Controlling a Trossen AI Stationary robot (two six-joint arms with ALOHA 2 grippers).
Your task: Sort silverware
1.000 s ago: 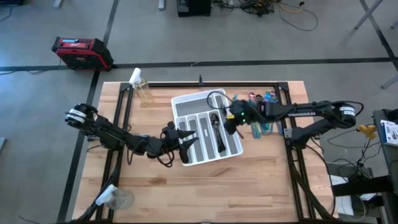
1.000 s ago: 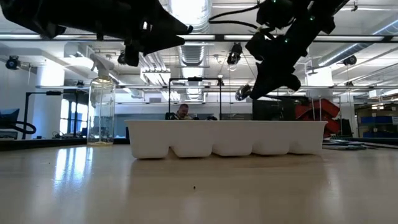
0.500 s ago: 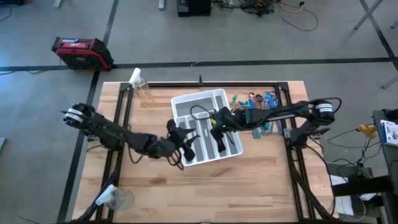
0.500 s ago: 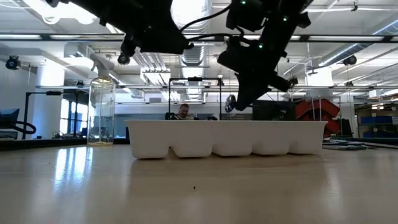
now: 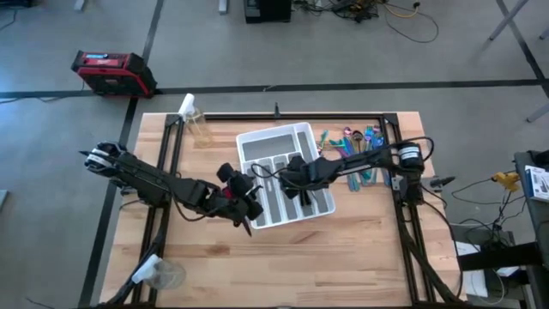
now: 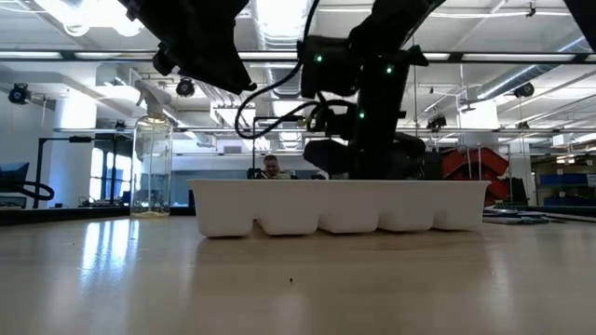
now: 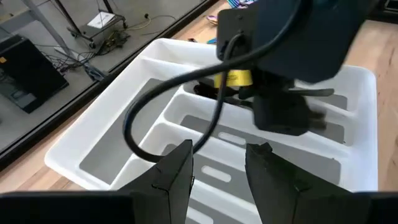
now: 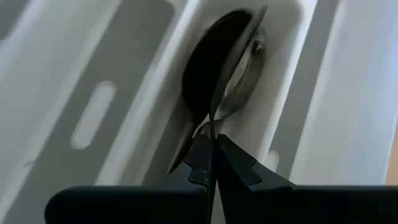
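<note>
Reaching in from the left edge of the wooden table (image 5: pixel 360 257), the left arm crosses the boards and ends with the left gripper (image 5: pixel 249 209) hovering over the near-left corner of the white tray (image 5: pixel 273 135); in its own wrist view its two dark fingers (image 7: pixel 174 175) stand apart with nothing between them, looking down into the tray's long slots. Behind the arm, a clear spray bottle (image 5: pixel 196 123) stands near the table's far left corner, and a second one sits at the near left edge. Further right, the right gripper (image 5: pixel 296 174) is lowered into one of the tray's middle compartments, beside dark pieces already lying there. Its wrist view shows the fingertips pressed together on the thin handle of a dark spoon (image 8: pixel 221 74), whose bowl sits against the end wall of that compartment. To the right of the tray, the rest of the silverware (image 5: pixel 360 163), iridescent teal and purple, lies spread on the table under the right arm.
</note>
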